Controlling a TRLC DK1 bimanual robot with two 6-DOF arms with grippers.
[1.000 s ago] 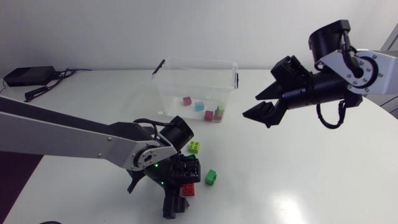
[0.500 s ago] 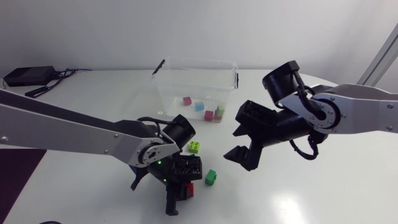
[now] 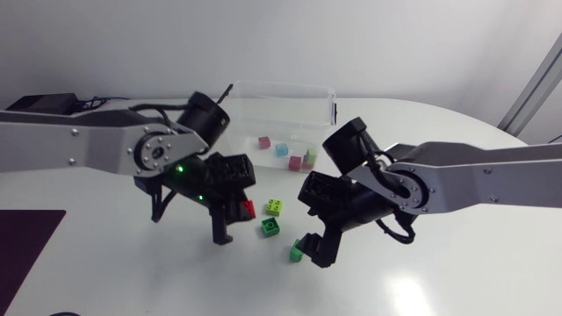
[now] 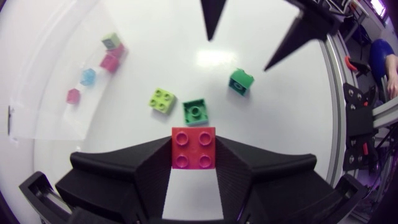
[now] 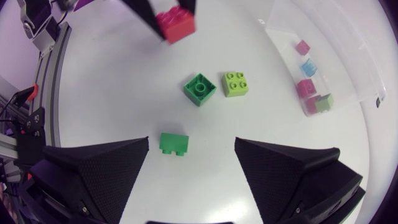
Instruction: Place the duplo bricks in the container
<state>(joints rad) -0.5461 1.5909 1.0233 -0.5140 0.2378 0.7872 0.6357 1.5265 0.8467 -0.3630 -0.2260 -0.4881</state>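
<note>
Red brick (image 3: pixel 248 208): carry to container

Left gripper (image 4: pixel 194 149) is clamped on it above the table, near the container (image 3: pixel 281 86). Lift over the rim before release. Right gripper (image 5: pixel 191 142) is spread wide over a green brick (image 5: pixel 175 144); centre before closing.

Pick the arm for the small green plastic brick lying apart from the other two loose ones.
Right. Its matte black gripper is open, with that small green plastic brick on the table between its fingers. The left gripper is shut on a red plastic brick.
</note>
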